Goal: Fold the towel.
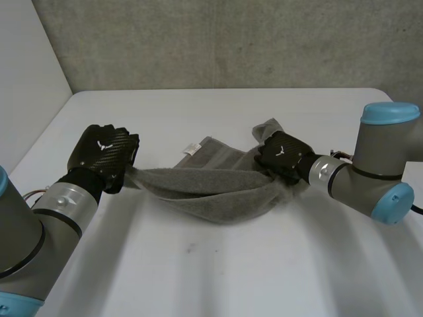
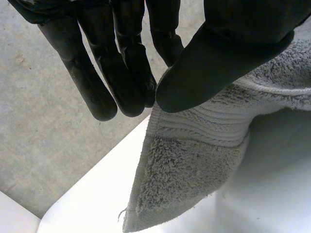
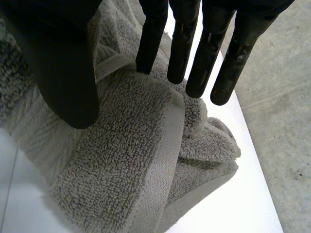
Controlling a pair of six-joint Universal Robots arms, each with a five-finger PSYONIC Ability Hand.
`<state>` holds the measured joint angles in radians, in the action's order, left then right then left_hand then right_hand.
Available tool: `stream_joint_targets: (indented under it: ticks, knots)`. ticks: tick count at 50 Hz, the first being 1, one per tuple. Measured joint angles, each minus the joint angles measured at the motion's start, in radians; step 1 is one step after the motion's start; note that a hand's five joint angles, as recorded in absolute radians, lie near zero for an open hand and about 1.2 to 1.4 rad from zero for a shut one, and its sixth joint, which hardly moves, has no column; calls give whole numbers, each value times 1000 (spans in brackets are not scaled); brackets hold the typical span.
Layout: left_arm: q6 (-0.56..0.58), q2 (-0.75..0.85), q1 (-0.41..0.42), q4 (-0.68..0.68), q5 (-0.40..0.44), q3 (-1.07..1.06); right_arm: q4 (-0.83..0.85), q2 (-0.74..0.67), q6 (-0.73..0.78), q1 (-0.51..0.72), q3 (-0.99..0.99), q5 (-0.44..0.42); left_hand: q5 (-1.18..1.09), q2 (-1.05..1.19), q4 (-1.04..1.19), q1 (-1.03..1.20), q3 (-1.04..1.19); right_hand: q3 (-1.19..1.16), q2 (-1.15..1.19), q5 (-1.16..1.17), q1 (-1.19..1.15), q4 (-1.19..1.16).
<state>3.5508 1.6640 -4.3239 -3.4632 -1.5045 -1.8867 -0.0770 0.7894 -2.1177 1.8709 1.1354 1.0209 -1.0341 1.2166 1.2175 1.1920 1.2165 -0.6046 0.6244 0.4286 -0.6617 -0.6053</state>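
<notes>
Over the middle of the white table (image 1: 198, 264), held at its left end only: a grey towel (image 1: 211, 188), drawn into a long, loose rope. Runs side to side, long axis roughly parallel to the table's near edge, one end pointing at the left edge, the other at the right edge. Sags in the middle and rests on the tabletop there. Spreads flatter toward the far edge behind the sag, with a small white label (image 1: 192, 149) on that far border. Pinched at its left end by the left hand (image 1: 104, 155), clenched on a corner, with the thumb (image 2: 214, 63) pressing the woven band against straight fingers (image 2: 121, 73). Hangs below that pinch in a loose flap. Straddled at its right end by the right hand (image 1: 283, 153), still open around a thick bunch of folds between thumb and fingers. Pokes a short tip past that hand toward the far right corner. Backed by a grey concrete wall (image 1: 231, 39) beyond the far edge.
</notes>
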Motion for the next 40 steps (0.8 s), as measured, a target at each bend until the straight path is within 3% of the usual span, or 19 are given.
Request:
stream_joint_targets:
  ticks: [4, 6, 10, 19, 27, 29, 34, 40]
  knots:
    - [-1, 2, -2, -4, 0, 0, 22, -13, 17, 0, 2, 1, 0, 0, 0, 0, 0, -3, 2, 5, -29, -2]
    - [-1, 3, -6, -6, 0, 2, 37, -11, 21, 0, 4, 3, 0, 0, 0, 0, 0, -352, 336, 324, -444, -350]
    - [-1, 2, -17, -9, 0, 8, 47, 16, 13, -6, 8, 7, 0, 0, 0, 0, 0, -573, 550, 536, -675, -572]
    - [-2, -22, -49, -3, -2, 52, 47, 185, -153, -61, 35, 17, 0, 0, 0, 0, 0, -580, 551, 550, -691, -586]
    - [-2, -152, -70, 25, -5, 164, 45, 498, -526, -180, 52, 39, 0, 0, 0, 0, 0, -580, 551, 549, -692, -586]
    - [-2, -171, -73, 40, -5, 186, 44, 533, -560, -195, 50, 45, 0, 0, 0, 0, 0, -581, 551, 549, -692, -586]
    - [-1, -235, -90, 209, -6, 354, -21, 739, -677, -295, 28, 93, 0, 0, 0, 0, 0, -583, 551, 549, -696, -587]
    - [5, -217, -97, 439, -5, 514, -173, 819, -657, -334, -1, 102, 0, 0, 0, 0, 0, -583, 553, 550, -697, -588]
